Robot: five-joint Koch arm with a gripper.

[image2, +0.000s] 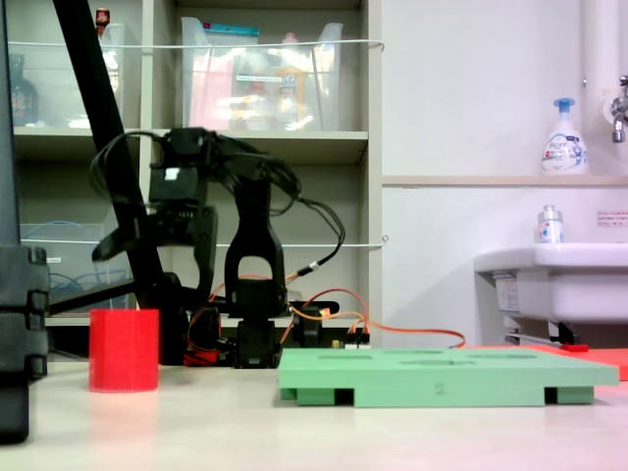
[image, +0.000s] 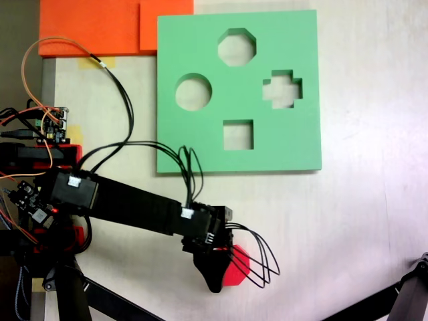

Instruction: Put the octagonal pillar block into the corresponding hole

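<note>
While the matte red foam block [image2: 124,350] stands upright on the smooth pale table [image: 361,227], at six o'clock from the green board's eight-sided hole [image: 237,47], the black gripper [image: 215,275] hovers above it; whether its jaws are parted I cannot tell.

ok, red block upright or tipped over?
Upright. The octagonal pillar block stands on end on the table, sides vertical, top level; the jaws hang above it without touching.

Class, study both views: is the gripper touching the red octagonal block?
Apart. In a fixed view from the side, the gripper hangs above the red octagonal block, with open background visible between its tips and the block's top.
</note>
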